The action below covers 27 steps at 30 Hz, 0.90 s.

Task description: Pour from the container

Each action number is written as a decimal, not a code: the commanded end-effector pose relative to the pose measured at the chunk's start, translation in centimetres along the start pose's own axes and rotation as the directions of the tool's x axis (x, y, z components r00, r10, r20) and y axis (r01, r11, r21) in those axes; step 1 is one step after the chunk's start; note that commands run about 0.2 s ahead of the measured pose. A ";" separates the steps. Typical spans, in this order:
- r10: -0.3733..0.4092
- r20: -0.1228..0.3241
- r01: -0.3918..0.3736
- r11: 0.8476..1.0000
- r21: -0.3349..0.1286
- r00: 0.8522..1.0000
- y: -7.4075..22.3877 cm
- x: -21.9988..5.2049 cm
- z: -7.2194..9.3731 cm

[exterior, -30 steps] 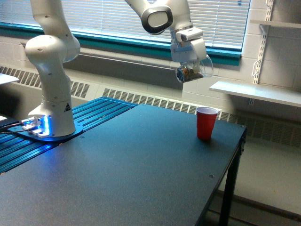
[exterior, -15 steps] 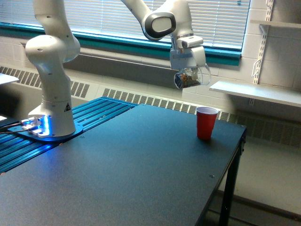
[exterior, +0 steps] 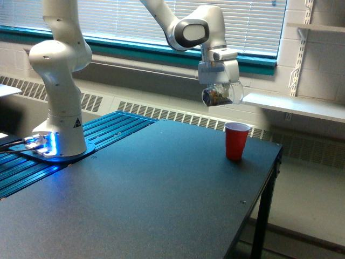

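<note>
- The dark desk lies far below the gripper.
- The gripper hangs up high and squeezes the container.
- The red cup stands on the desk, below the gripper, a bit toward the exterior view's right.
- The container is tipped sideways, with brown bits inside.

Backlit by bright blinds, soft, perhaps slightly blurred, blue base glow

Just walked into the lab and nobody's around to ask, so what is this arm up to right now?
The Franka arm's pincer holds a small clear cup with brown bits inside, tipped on its side in the air. It hangs above the dark table, a little to the exterior view's left of a red cup standing upright near the table's far edge. Nothing visibly falls from the clear cup at this moment.
</note>
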State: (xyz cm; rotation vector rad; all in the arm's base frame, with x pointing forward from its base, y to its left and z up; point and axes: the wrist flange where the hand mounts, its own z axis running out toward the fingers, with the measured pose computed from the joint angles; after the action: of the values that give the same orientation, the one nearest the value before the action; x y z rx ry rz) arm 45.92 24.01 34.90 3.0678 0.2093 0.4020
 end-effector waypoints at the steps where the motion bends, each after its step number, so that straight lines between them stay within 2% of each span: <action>1: 0.026 0.000 -0.026 0.999 -0.019 1.000 -1.4 0.6 0.1; 15: 0.011 0.052 -0.008 0.997 -0.073 0.999 -2.8 0.8 1.4; 27: 0.006 0.080 0.004 0.993 -0.119 0.997 -3.7 1.1 2.1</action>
State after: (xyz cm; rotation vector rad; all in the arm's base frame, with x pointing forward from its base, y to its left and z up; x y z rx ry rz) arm 46.97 26.92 32.61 2.9719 0.2013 0.2746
